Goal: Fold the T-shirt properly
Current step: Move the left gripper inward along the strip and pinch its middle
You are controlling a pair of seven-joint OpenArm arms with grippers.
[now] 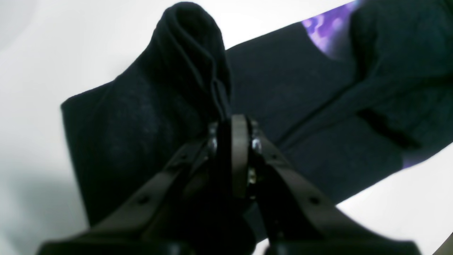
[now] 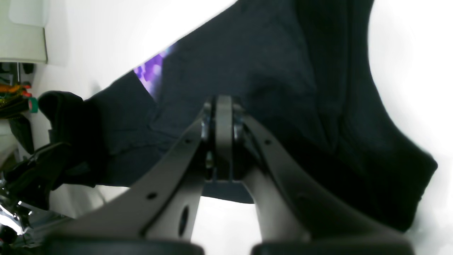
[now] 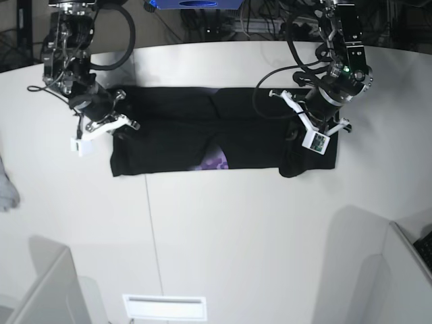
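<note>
The black T-shirt (image 3: 202, 131) lies as a long folded strip across the white table (image 3: 223, 229), with a patch of purple print (image 3: 216, 162) at its near edge. On the strip's right end my left gripper (image 3: 297, 135) is shut on the cloth. In the left wrist view its jaws (image 1: 236, 122) pinch a raised fold of the T-shirt (image 1: 191, 46), with the purple print (image 1: 325, 28) beyond. Over the strip's left end my right gripper (image 3: 121, 127) is shut on nothing. Its jaws (image 2: 222, 106) in the right wrist view are closed above the T-shirt (image 2: 269, 67).
A small pale grey cloth (image 3: 5, 185) lies at the table's left edge. Cables and equipment (image 3: 223, 20) run behind the far edge. Grey partitions (image 3: 378, 270) and a white slot (image 3: 164, 307) stand at the near side.
</note>
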